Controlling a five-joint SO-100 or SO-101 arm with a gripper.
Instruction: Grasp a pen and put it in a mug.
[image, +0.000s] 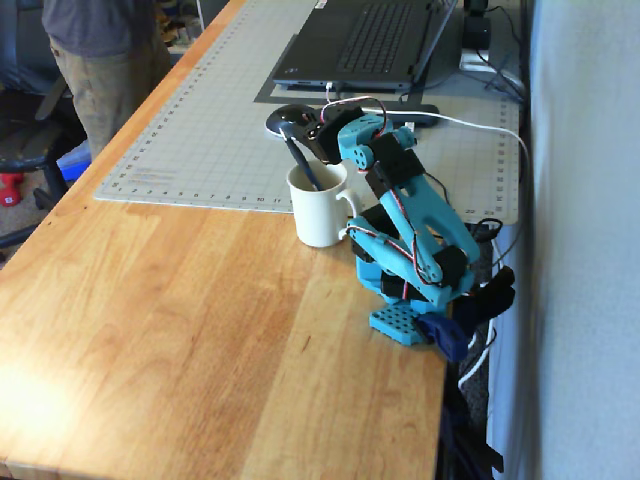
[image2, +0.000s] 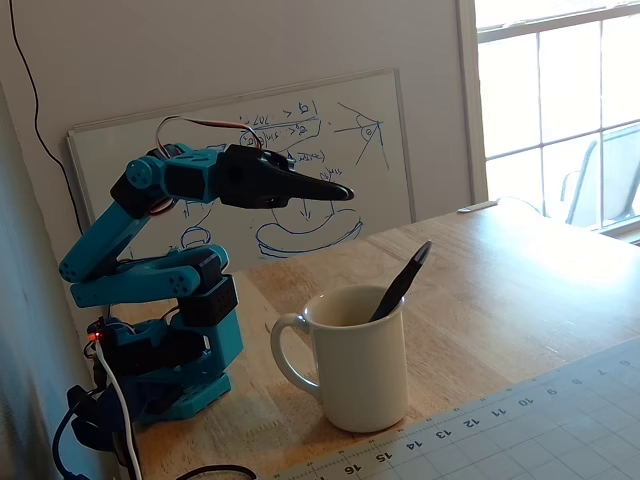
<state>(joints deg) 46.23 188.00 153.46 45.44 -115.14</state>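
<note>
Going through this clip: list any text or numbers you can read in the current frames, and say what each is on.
"16", "15", "14", "13", "12", "11": ruler numbers along the cutting mat edge.
Whiteboard: blue handwritten formulas and sketches, too loose to read for certain.
Mat edge numbers in the other fixed view: too small to read.
Mug, pen, arm: no lettering visible.

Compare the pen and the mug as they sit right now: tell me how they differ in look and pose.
The pen is slim and dark; the mug is broad, cylindrical and cream-white. The pen leans at a tilt against the rim, its upper end sticking out; the mug stands upright on the wooden table. The pen is contained; the mug is the container, with a loop handle. Neither is held: the gripper hangs above, apart from both.
</note>
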